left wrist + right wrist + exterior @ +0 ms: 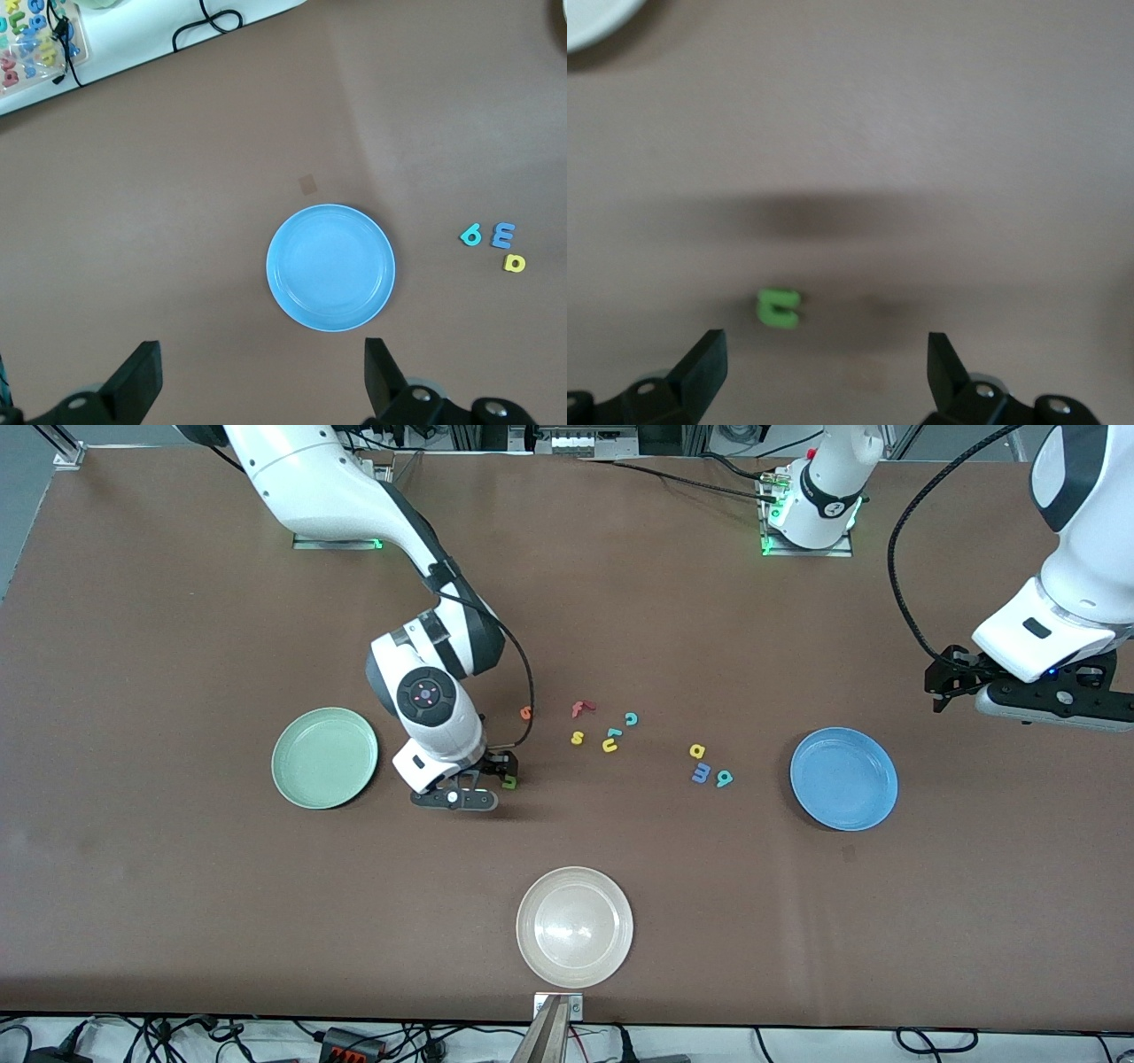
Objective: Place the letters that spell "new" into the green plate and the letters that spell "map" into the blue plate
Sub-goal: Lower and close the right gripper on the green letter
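My right gripper (498, 771) hangs open, low over the table beside the green plate (324, 757). The green "n" (509, 782) (778, 307) lies just ahead of its fingertips (709, 359), close to one of them, and nothing is held. The orange "e" (526, 712) lies farther from the front camera. No "w" shows. The yellow "a" (697, 751), blue "m" (701, 772) and teal "p" (724, 779) lie together beside the blue plate (843, 778) (330, 267). My left gripper (950, 679) (261, 381) waits open and empty, high over the table near that plate.
A red "f" (581, 708), teal "c" (632, 718), yellow "s" (578, 737) and yellow "u" (609, 746) lie mid-table. A cream-white plate (574, 926) sits near the front edge. A letter board (35, 40) lies off the table.
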You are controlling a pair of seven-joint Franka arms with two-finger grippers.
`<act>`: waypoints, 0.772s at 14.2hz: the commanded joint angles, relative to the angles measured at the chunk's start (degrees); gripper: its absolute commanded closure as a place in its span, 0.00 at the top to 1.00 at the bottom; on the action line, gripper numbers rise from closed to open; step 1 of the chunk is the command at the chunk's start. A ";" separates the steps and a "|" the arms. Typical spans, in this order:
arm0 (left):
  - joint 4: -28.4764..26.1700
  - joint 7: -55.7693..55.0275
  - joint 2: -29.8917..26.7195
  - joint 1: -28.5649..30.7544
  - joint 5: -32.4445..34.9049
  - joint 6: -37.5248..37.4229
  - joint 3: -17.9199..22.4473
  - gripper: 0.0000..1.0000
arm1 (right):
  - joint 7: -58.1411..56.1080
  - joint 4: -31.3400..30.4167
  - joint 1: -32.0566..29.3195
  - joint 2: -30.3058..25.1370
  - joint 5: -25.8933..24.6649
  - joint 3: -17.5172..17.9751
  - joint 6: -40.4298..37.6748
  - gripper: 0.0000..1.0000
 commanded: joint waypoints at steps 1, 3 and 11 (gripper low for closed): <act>1.97 0.71 1.20 0.10 1.83 -0.68 -0.31 1.00 | 3.46 2.92 1.26 3.42 -0.45 -0.31 3.55 0.96; 1.88 0.45 1.11 0.01 2.44 -0.85 -0.40 1.00 | 3.99 3.01 1.61 4.39 -0.45 -0.31 4.36 0.90; 1.88 0.10 1.02 -0.08 2.45 -1.29 -0.58 1.00 | 3.99 2.93 2.76 6.59 -0.18 -0.31 4.97 0.68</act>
